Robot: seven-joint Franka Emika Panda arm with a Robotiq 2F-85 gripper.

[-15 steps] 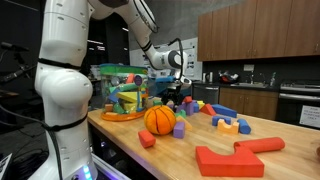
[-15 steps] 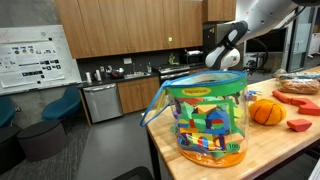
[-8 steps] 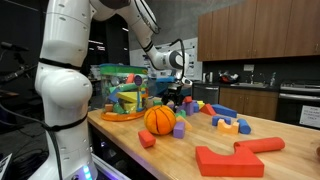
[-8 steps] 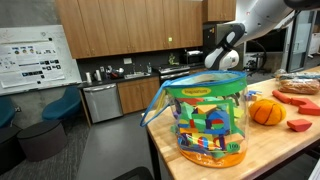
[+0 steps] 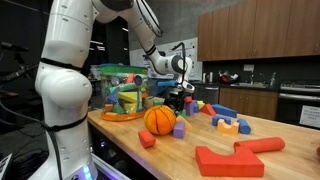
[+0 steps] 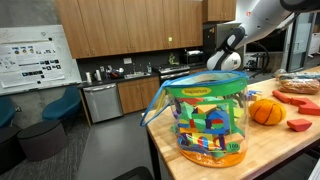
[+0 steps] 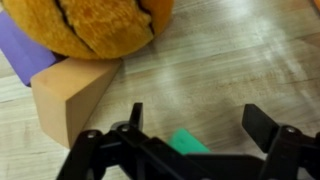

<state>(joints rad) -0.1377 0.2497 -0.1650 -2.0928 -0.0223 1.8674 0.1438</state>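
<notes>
Wrist view: pincer (image 7: pixel 200 128) spread wide, gripping nothing, poised over a wooden surface (image 7: pixel 240 60). Small green block (image 7: pixel 188 142) lying between the two fingers, nearer one of them; contact impossible to tell. Beyond the fingertips, an orange ball (image 7: pixel 95 25), with a tan block (image 7: pixel 68 95) and a purple block (image 7: pixel 22 62) beside it. Seen in an exterior view, a little lower and further sideways than a second ago, so closer over the green block.

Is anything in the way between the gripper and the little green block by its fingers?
Nothing visible. In the wrist view the green block lies on the wooden tabletop between the fingers of the open gripper. The tan wedge block and orange ball sit off to one side, outside that gap.
</notes>
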